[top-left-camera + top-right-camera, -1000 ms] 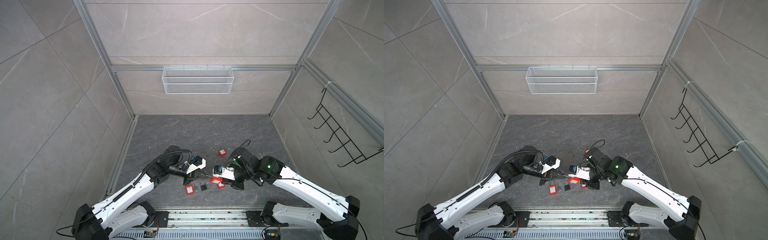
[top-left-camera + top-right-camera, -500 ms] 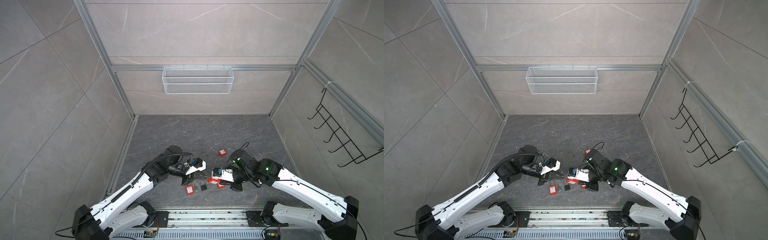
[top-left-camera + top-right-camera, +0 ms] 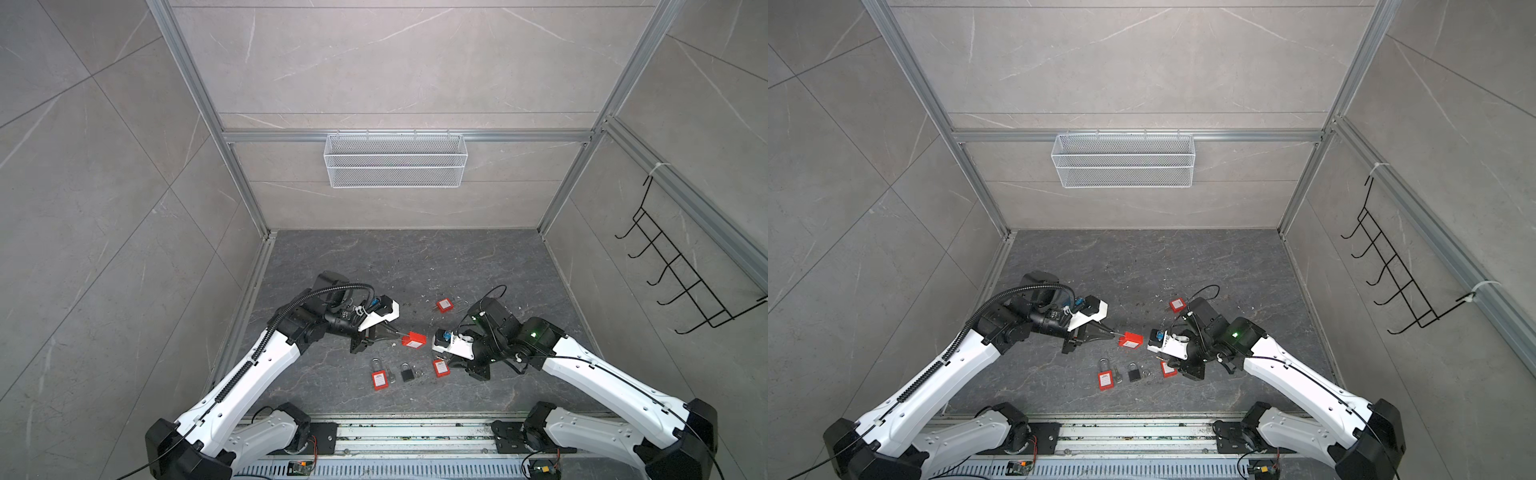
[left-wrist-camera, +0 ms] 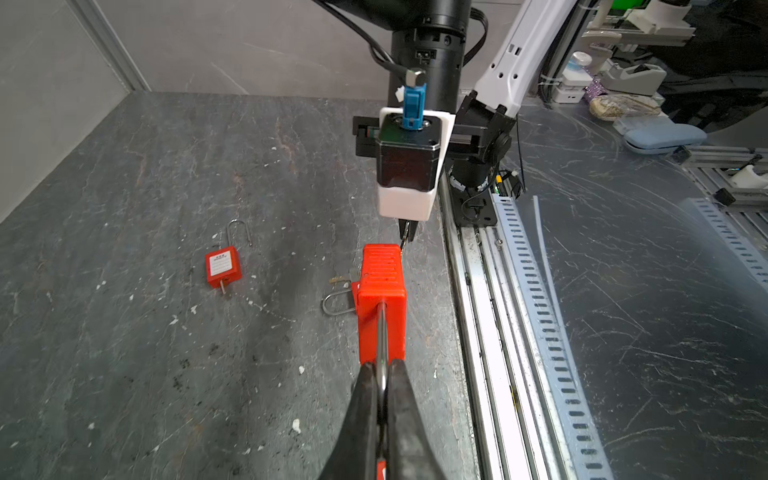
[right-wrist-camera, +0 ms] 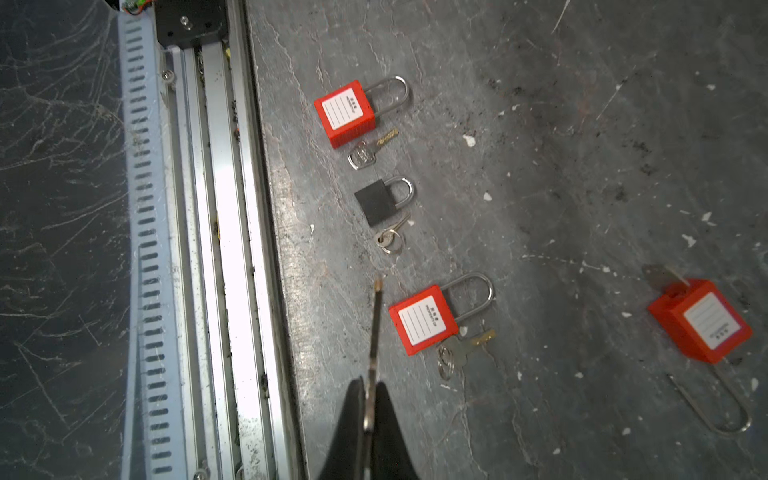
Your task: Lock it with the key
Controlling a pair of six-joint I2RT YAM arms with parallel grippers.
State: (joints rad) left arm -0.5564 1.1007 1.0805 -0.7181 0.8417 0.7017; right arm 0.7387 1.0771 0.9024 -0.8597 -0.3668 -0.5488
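— What has the left gripper (image 4: 381, 405) got?
— It is clamped on the shackle (image 4: 381, 353). The red padlock (image 4: 381, 299) runs straight out from the fingertips, clear of the table (image 4: 166, 353), with its far end toward the right gripper (image 5: 370, 401).
— And that one?
— It is pinching the key (image 5: 376, 328), blade pointing straight ahead.

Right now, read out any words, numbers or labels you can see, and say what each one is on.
No text can be quoted.
Label on the rail-side red padlock: small print, too blurred.
Label on the red padlock with the ringed key: same.
Label on the open-shackled red padlock: same.
Black padlock: no marking shows.
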